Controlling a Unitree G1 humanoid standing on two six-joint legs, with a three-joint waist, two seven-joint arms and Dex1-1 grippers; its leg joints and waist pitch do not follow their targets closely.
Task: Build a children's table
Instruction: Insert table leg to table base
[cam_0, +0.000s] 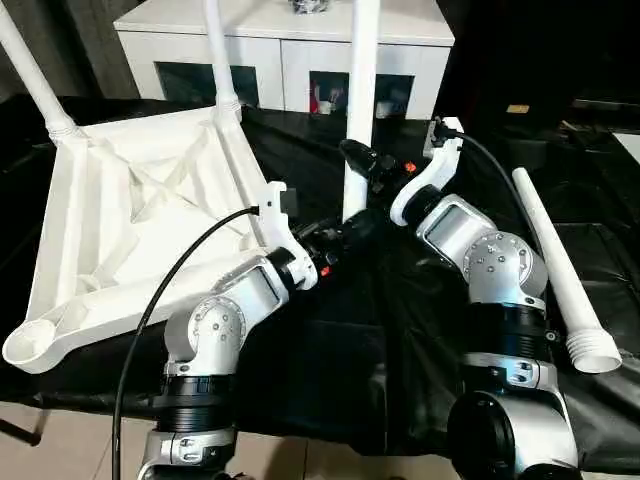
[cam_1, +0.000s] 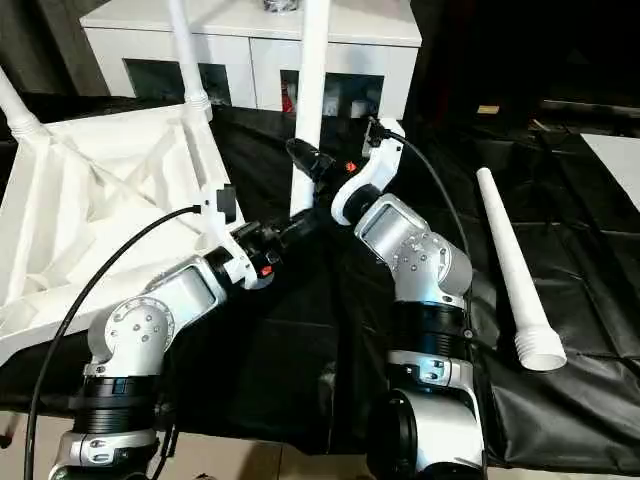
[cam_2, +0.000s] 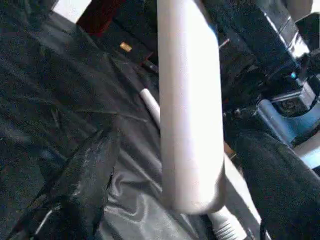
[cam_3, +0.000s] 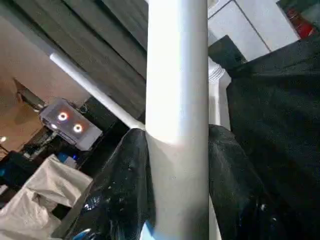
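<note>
The right gripper (cam_0: 362, 158) clamps an upright white leg (cam_0: 360, 100), its two fingers (cam_3: 120, 185) pressed against either side of the tube. The left gripper (cam_0: 352, 226) stands wide open at that leg's lower end, holding nothing. Left of this leg lies the upturned table top (cam_0: 130, 210), two legs already socketed. A fourth leg (cam_0: 560, 270) lies on the black-covered table (cam_0: 330, 350) to the right.
</note>
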